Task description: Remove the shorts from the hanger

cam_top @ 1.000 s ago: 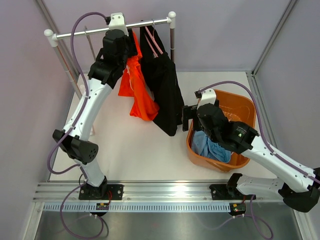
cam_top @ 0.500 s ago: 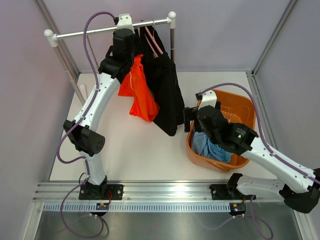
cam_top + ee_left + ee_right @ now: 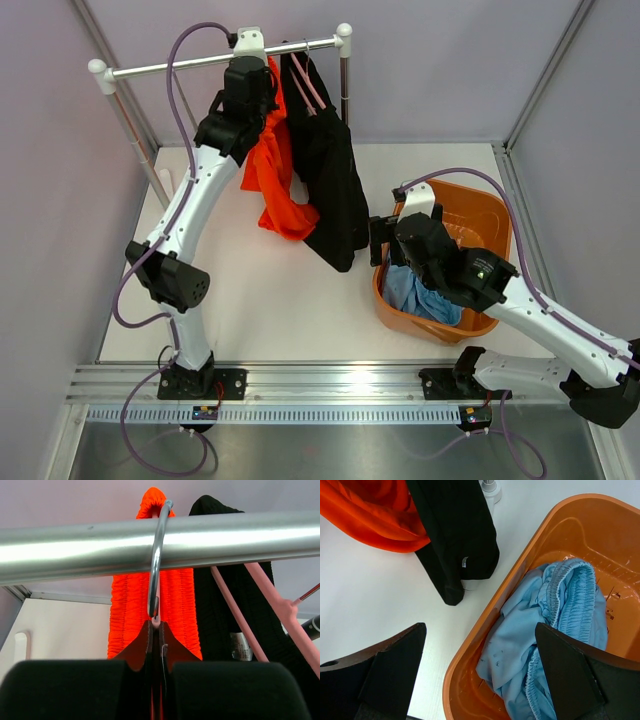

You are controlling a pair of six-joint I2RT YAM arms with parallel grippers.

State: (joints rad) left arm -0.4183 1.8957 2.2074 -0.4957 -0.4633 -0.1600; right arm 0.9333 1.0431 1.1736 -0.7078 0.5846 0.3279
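Observation:
The bright orange shorts [image 3: 275,185] hang from a hanger on the silver rail [image 3: 190,65], with the black shorts [image 3: 335,190] on a pink hanger [image 3: 305,85] just to their right. My left gripper [image 3: 255,85] is up at the rail. In the left wrist view it [image 3: 156,630] is shut on the hanger's neck, right below the metal hook [image 3: 156,555], with the orange waistband [image 3: 175,610] behind. The light blue shorts [image 3: 550,615] lie in the orange basket [image 3: 560,530]. Above that basket's left rim, my right gripper [image 3: 480,627] stands open and empty.
The rack's uprights [image 3: 130,130] [image 3: 346,80] stand at the back of the white table, one white foot [image 3: 490,487] near the black shorts' hem. The basket [image 3: 480,215] sits at the right. Grey walls close in both sides.
My left arm shifted slightly right at the orange shorts' hanger and its jaws closed on the neck. The orange shorts swung slightly. The right arm stayed put.

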